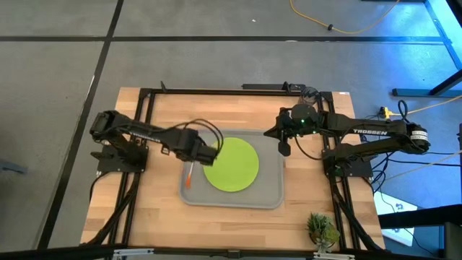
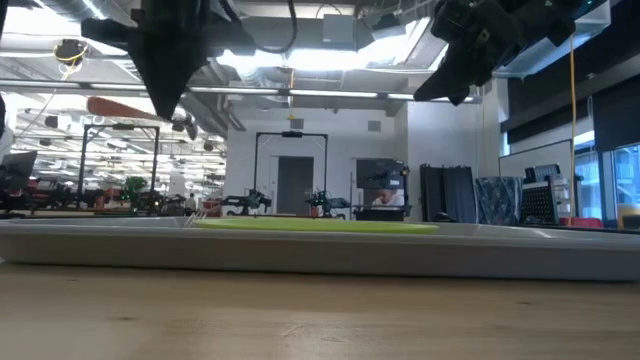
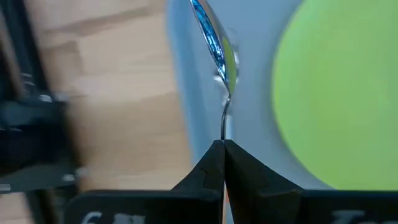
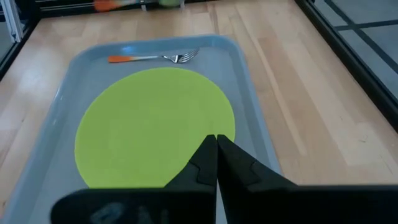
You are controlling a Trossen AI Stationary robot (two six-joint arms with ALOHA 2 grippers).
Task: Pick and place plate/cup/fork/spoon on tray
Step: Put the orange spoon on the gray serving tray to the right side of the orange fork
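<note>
The lime-green plate (image 1: 232, 165) lies flat on the light-grey tray (image 1: 271, 191) at the table's middle. The fork (image 4: 155, 58) lies on the tray's left part beside the plate, and its orange handle also shows in the high view (image 1: 188, 178). My left gripper (image 3: 222, 144) is shut on the spoon (image 3: 216, 46) above the tray's left part, next to the plate's left rim. My right gripper (image 4: 216, 138) is shut and empty, above the tray's right rim (image 1: 283, 144). The dark see-through cup (image 1: 309, 93) stands on the table at the far right. My left gripper pinches the spoon's thin metal neck (image 3: 224, 124) between its two fingertips. The silver bowl (image 3: 217, 50) sticks out past the fingers, seen edge-on. The spoon is lifted clear, above the tray's left part. In the low view its orange handle (image 2: 115, 107) sticks out sideways from the gripper.
A small green plant (image 1: 322, 230) stands at the table's near right corner. Black frame rails (image 1: 144, 123) run along the table's left, right and far sides. Bare wood shows on the near side of the tray (image 1: 231, 227).
</note>
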